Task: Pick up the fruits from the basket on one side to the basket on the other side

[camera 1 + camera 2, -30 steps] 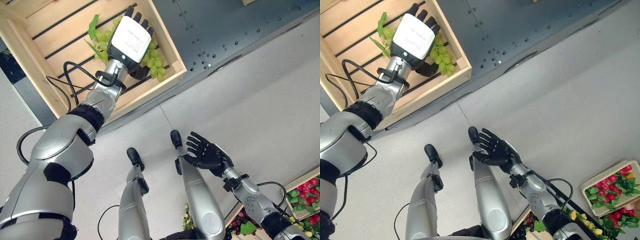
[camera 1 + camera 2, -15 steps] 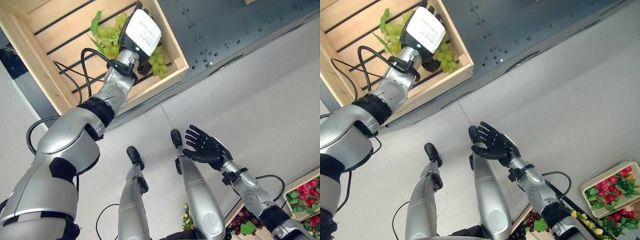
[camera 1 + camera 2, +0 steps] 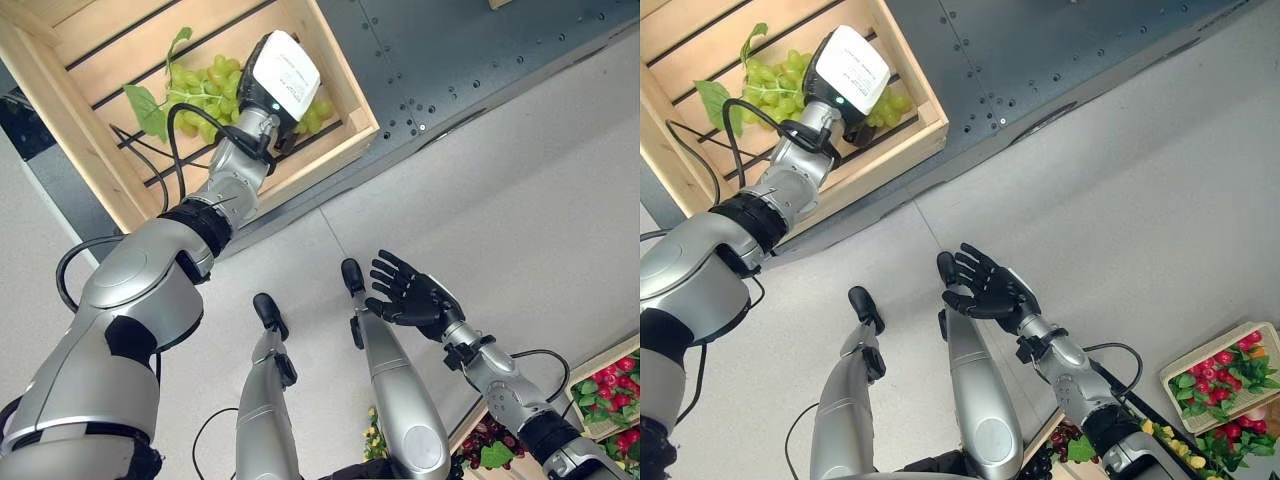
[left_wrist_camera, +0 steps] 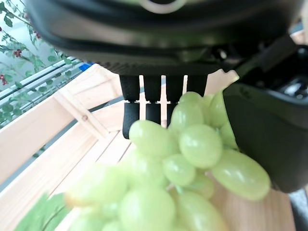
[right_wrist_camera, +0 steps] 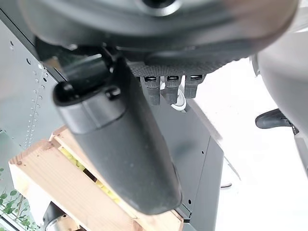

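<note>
Our left hand [image 3: 283, 82] reaches into the wooden crate [image 3: 85, 45], and its wrist view shows the fingers [image 4: 132, 103] and thumb curled round the bunch of green grapes [image 3: 196, 90], which lies on the crate's slats. Our right hand [image 3: 412, 300] hangs over the grey floor [image 3: 520, 200], palm up with fingers spread, holding nothing.

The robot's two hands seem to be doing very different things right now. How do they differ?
The left hand reaches into the wooden crate, while the right hand hangs over the bare floor. In its wrist view, the left hand's fingers and thumb curl round the green grapes; the right hand holds nothing. The left hand faces down into the crate; the right is palm up, fingers spread. Both are dark hands on silver-grey arms.
</note>
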You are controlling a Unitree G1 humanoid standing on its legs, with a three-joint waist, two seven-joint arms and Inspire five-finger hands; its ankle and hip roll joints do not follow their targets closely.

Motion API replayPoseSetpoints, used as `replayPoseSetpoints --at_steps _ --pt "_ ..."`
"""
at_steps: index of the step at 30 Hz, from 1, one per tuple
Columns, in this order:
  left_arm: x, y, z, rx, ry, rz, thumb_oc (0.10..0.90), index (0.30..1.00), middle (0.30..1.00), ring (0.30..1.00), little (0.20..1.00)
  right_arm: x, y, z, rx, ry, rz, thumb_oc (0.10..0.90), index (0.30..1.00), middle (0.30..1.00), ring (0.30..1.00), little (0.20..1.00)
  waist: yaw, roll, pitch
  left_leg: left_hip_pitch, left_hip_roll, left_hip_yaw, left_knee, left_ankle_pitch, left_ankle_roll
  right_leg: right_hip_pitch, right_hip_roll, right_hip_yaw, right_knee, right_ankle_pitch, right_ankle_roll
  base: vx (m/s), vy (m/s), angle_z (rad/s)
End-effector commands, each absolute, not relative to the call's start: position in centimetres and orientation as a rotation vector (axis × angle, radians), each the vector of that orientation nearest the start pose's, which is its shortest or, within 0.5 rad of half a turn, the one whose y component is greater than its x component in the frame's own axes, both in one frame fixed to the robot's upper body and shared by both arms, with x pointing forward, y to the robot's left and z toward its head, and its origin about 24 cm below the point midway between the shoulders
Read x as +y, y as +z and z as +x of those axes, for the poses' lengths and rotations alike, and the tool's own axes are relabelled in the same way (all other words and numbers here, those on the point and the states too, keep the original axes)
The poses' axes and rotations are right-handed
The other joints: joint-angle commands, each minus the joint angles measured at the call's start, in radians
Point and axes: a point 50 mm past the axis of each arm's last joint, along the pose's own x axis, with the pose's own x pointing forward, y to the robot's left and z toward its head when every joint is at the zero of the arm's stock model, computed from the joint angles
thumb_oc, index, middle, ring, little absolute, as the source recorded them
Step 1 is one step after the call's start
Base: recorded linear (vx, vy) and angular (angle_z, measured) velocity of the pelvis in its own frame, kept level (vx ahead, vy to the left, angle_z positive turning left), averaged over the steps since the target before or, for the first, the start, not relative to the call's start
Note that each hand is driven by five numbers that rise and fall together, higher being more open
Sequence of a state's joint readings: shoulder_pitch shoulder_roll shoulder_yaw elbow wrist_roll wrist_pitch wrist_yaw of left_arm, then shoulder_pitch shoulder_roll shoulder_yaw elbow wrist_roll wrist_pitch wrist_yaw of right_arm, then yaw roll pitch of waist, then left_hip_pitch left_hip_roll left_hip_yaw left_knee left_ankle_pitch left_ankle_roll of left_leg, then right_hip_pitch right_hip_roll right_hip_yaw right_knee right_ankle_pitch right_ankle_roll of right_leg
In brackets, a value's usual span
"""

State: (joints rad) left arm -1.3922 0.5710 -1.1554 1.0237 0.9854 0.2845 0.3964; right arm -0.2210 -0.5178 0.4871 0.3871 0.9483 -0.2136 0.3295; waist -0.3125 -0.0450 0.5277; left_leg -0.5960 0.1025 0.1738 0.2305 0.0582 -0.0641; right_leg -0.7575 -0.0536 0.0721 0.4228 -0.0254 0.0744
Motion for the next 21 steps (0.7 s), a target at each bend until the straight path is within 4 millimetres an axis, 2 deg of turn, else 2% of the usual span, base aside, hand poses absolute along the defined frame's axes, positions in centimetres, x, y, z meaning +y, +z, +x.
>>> replayPoseSetpoints --at_steps 1,5,10,11,12,14,15,17,21 --pt "20.0 30.4 40.7 -0.645 0.687 2.259 0.400 0.300 0.300 0.300 0.300 -17.6 2.6 26.3 0.042 0.490 0.353 0.800 0.900 0.900 0.900 0.900 0.006 -0.036 -0.008 0.010 0.010 -0.003 0.092 -0.049 0.004 0.121 0.022 -0.053 -0.120 0.059 -0.029 0.00 0.000 0.00" --pt "21.0 30.3 40.1 -0.731 0.717 2.138 0.400 0.300 0.300 0.300 0.300 -18.0 2.6 25.9 0.033 0.477 0.351 0.800 0.900 0.900 0.900 0.900 0.018 -0.032 -0.008 0.055 0.009 -0.007 0.067 -0.045 0.002 0.166 0.021 -0.057 -0.134 0.054 -0.028 -0.01 0.008 0.03" --pt "23.4 29.8 38.6 -0.860 0.803 1.890 0.400 0.300 0.300 0.300 0.300 -19.0 2.4 25.0 0.023 0.435 0.352 0.800 0.900 0.900 0.900 0.900 0.044 -0.025 -0.008 0.139 0.006 -0.018 0.034 -0.046 0.003 0.256 0.018 -0.068 -0.167 0.045 -0.029 -0.02 0.002 0.05" --pt "24.1 29.1 38.0 -0.903 0.819 1.811 0.400 0.300 0.300 0.300 0.300 -19.2 2.3 24.7 0.025 0.421 0.350 0.800 0.900 0.900 0.900 0.900 0.056 -0.020 -0.018 0.170 0.005 -0.022 0.015 -0.046 0.002 0.286 0.017 -0.069 -0.179 0.040 -0.029 -0.01 0.000 0.11" --pt "24.1 29.1 38.0 -0.902 0.819 1.811 0.400 0.300 0.300 0.300 0.300 -19.2 2.2 24.7 0.026 0.422 0.350 0.800 0.900 0.900 0.900 0.900 0.056 -0.020 -0.021 0.167 0.004 -0.022 0.013 -0.044 0.002 0.284 0.017 -0.069 -0.180 0.042 -0.029 0.00 0.003 0.17" --pt "25.1 27.5 36.9 -0.953 0.830 1.674 0.400 0.300 0.300 0.300 0.300 -19.5 2.0 24.2 0.025 0.400 0.350 0.800 0.900 0.900 0.900 0.900 0.077 -0.015 -0.046 0.210 -0.003 -0.032 -0.019 -0.042 0.002 0.328 0.013 -0.077 -0.205 0.036 -0.028 0.00 0.005 0.09" --pt "25.1 27.4 36.8 -0.962 0.828 1.658 0.400 0.300 0.300 0.300 0.300 -19.5 2.0 24.2 0.024 0.397 0.350 0.800 0.900 0.900 0.900 0.900 0.078 -0.014 -0.051 0.211 -0.003 -0.033 -0.024 -0.039 0.003 0.329 0.012 -0.078 -0.209 0.037 -0.028 0.00 0.000 0.00" --pt "25.6 25.8 35.5 -1.019 0.817 1.499 0.400 0.300 0.300 0.300 0.300 -19.9 1.9 23.7 0.017 0.364 0.352 0.800 0.900 0.900 0.900 0.900 0.100 -0.011 -0.080 0.259 -0.009 -0.045 -0.058 -0.039 0.002 0.380 0.005 -0.090 -0.236 0.032 -0.026 0.01 0.009 0.16" --pt "25.6 23.8 33.7 -1.049 0.771 1.268 0.400 0.300 0.300 0.300 0.300 -20.3 2.1 23.3 -0.001 0.319 0.351 0.800 0.900 0.900 0.900 0.900 0.123 -0.009 -0.128 0.314 -0.017 -0.061 -0.118 -0.030 0.003 0.436 -0.002 -0.104 -0.282 0.038 -0.019 0.02 0.008 0.11"
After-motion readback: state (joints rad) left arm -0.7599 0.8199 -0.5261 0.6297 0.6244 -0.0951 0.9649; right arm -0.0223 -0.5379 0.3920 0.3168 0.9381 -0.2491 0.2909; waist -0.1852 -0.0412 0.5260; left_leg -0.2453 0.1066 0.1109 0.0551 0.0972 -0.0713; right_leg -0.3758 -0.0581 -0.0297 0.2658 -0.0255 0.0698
